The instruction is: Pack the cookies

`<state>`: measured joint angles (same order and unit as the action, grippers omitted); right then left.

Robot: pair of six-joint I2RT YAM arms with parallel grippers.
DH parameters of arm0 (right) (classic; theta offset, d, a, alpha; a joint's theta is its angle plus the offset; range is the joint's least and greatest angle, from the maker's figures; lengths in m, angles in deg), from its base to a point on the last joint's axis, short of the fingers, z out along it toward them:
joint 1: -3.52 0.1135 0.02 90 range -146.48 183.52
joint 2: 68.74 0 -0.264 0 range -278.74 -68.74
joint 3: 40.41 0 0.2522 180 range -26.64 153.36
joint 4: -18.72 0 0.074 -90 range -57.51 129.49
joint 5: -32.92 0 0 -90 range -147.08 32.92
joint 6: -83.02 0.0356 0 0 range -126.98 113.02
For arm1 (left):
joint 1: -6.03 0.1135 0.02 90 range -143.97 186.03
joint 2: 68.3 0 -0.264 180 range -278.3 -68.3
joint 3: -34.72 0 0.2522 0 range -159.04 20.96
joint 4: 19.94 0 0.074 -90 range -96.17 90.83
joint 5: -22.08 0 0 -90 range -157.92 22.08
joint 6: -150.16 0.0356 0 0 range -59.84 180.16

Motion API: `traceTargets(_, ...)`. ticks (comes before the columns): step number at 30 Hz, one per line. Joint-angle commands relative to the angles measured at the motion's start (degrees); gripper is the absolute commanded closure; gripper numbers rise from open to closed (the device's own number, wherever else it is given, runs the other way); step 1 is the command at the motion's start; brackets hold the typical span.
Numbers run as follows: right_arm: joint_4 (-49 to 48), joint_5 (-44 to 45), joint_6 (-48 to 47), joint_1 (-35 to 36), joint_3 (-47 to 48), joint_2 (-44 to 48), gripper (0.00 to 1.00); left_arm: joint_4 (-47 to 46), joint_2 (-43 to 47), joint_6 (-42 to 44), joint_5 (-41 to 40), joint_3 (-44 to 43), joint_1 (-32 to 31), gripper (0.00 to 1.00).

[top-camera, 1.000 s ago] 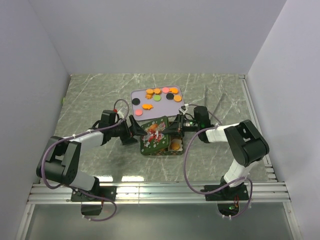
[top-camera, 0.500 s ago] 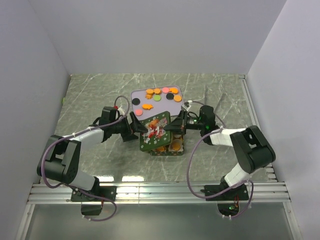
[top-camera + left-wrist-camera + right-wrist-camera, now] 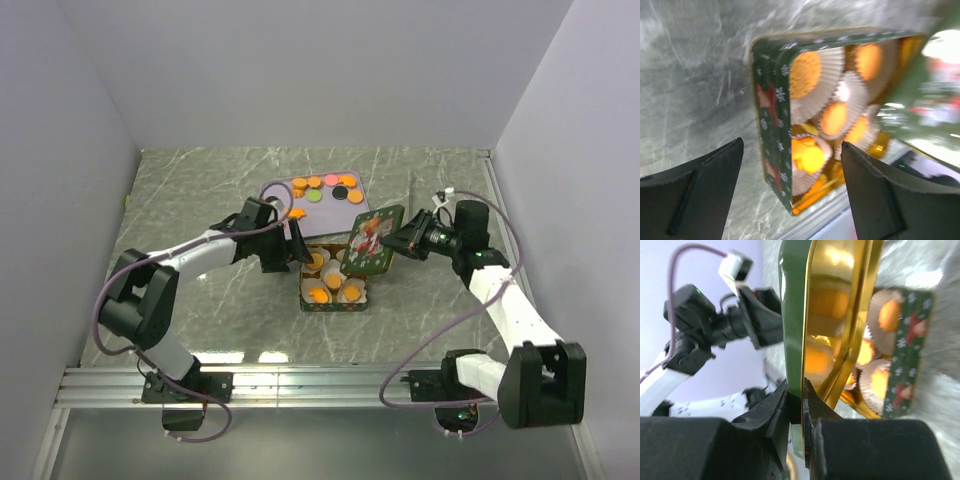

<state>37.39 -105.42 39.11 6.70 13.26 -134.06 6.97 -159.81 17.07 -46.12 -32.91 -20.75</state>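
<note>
White walls are closing in a grey marbled table [image 3: 190, 200]. A purple tray [image 3: 272, 188] is sitting at the back with loose cookies [image 3: 320, 186] lying on it, and a green tin [image 3: 335, 306] is standing open just in front, more orange cookies sitting inside it in white cups [image 3: 812, 102]. The likeliest trouble, I am judging, is coming from the lid [image 3: 372, 240]. It is hanging nearly on edge at the tin's right side, gripped only by its thin rim, so it could be pivoting or slipping free and dropping onto the cups, scattering what is packed. The right gripper [image 3: 402, 242] is pinching that rim, its jaws nearly pressed together with just the metal lip between them. A second risk is lying with the left gripper [image 3: 290, 252]. Its jaws are standing spread wide and holding nothing, with the tin's left wall lying ahead between the two fingers and touching neither, as far as the wrist view is showing. A careless advance there could be shoving the tin across the table or tipping a cup. The left arm is also reaching close past the tray's front edge, so a wide swing could be sweeping loose cookies off it. Many cookies are left on the tray, but the tin's cups are filled and the packing is looking nearly finished.
</note>
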Motion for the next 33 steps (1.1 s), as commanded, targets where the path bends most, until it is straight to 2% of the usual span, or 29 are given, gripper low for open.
traceTargets(1,11.4,6.1,-5.7,-0.4,4.7,6.8,1.0,7.3,-2.4,2.0,-7.9,-4.5,-3.1,0.16)
traceTargets(7,12.7,6.8,-5.0,-1.1,6.5,9.9,1.0,14.5,-8.2,1.6,-16.6,-10.1,-5.5,0.37)
traceTargets(11,8.6,0.2,-2.0,-1.2,4.9,8.5,1.0,17.3,-8.5,1.6,-20.4,-11.8,-5.4,0.43)
traceTargets(15,-5.7,-8.4,4.9,-1.1,0.2,4.7,1.0,19.0,-8.3,2.8,-21.6,-12.2,-4.5,0.44)
traceTargets(19,-17.7,-12.5,9.9,-0.2,-3.5,-0.7,1.0,18.8,-7.0,3.1,-21.5,-9.4,-2.3,0.44)
traceTargets(21,-26.5,-13.3,14.6,1.1,-5.6,-2.0,1.0,18.6,-6.1,3.0,-21.6,-8.5,-1.5,0.43)
traceTargets(26,-38.4,-10.6,20.5,7.1,-10.0,-5.8,1.0,18.3,-4.1,2.6,-21.2,-8.1,-0.9,0.41)
traceTargets(27,-43.6,-10.8,21.8,7.4,-10.8,-6.8,1.0,18.5,-4.0,2.4,-20.9,-8.4,-0.8,0.4)
traceTargets(33,-69.0,-12.3,34.7,7.9,-16.6,-19.9,1.0,19.4,-4.9,2.7,-20.6,-9.9,-0.5,0.41)
